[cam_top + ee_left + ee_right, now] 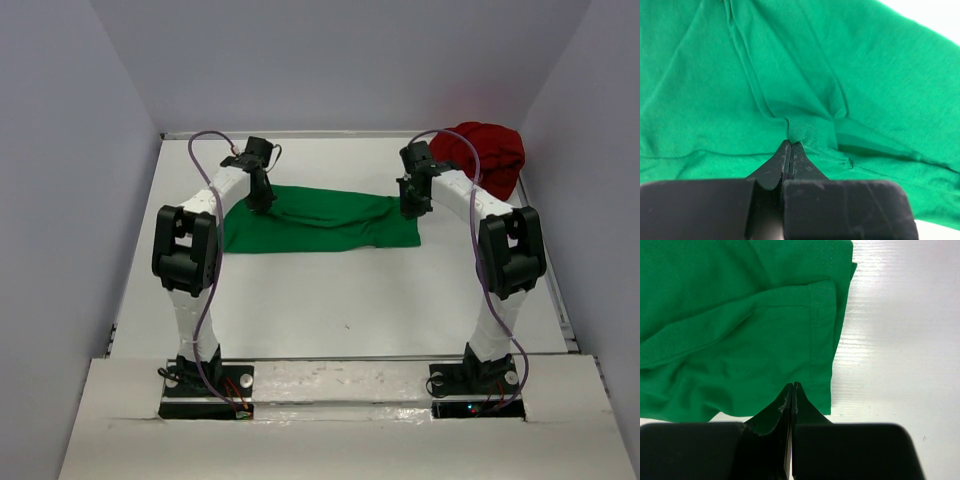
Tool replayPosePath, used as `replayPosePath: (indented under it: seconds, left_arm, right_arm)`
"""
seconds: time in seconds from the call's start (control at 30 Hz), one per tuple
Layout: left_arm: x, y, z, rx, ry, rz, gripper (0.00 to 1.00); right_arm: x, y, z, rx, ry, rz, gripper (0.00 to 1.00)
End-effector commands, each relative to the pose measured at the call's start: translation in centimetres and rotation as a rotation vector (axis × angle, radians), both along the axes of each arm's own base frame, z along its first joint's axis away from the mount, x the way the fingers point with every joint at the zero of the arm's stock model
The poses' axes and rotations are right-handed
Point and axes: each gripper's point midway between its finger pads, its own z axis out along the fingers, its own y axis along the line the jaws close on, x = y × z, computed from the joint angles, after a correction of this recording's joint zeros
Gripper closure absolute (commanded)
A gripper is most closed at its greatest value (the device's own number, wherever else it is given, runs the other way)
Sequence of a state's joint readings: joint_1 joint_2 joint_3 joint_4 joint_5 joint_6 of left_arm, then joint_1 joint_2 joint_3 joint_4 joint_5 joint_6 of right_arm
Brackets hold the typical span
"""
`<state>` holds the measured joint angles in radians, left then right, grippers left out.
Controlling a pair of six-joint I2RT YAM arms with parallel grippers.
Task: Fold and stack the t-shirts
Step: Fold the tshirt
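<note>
The bright green t-shirt (320, 220) lies as a long flat strip across the middle of the table. My left gripper (262, 203) is at its back left part. In the left wrist view the left gripper (791, 144) is shut on a small pucker of the green cloth (865, 75). My right gripper (410, 208) is at the shirt's back right corner. In the right wrist view it (792, 385) is shut with its tips on the green cloth (740, 340) just inside the hem. The dark red t-shirt (490, 155) lies crumpled at the back right corner.
White walls (90, 200) close in the table on the left, right and back. Bare white table (340, 300) lies between the green shirt and the arm bases. It also shows right of the hem in the right wrist view (900, 340).
</note>
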<state>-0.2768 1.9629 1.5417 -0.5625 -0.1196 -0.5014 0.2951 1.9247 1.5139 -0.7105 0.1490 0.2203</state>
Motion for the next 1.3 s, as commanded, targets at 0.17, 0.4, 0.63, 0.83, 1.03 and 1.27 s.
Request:
replayPosePath:
  seconds: [0.17, 0.4, 0.63, 0.83, 1.03, 1.27]
  left_arm:
    - [3.7, -1.3, 2.5, 0.037, -0.070, -0.093, 1.00]
    - [5.3, -3.0, 0.3, 0.046, -0.023, -0.193, 1.00]
    - [6.5, -4.3, -1.4, 0.035, -0.003, -0.242, 1.00]
    - [7.2, -4.2, -1.4, 0.059, -0.012, -0.238, 0.92]
    - [7.3, -2.8, -0.2, 0.117, -0.039, -0.182, 0.58]
    - [6.6, -2.3, 1.0, 0.132, -0.053, -0.173, 0.28]
  right_arm:
    - [1.1, 0.5, 1.0, 0.016, -0.039, 0.013, 1.00]
    - [1.3, 0.4, 0.6, 0.007, -0.029, 0.015, 1.00]
    - [1.5, 0.4, 0.2, 0.004, -0.024, 0.009, 1.00]
    - [2.1, 0.2, 0.0, -0.012, -0.030, -0.006, 1.00]
    - [3.5, 0.0, -0.2, -0.043, -0.040, -0.007, 0.73]
    - [4.8, -0.2, -0.1, -0.080, -0.047, -0.001, 0.72]
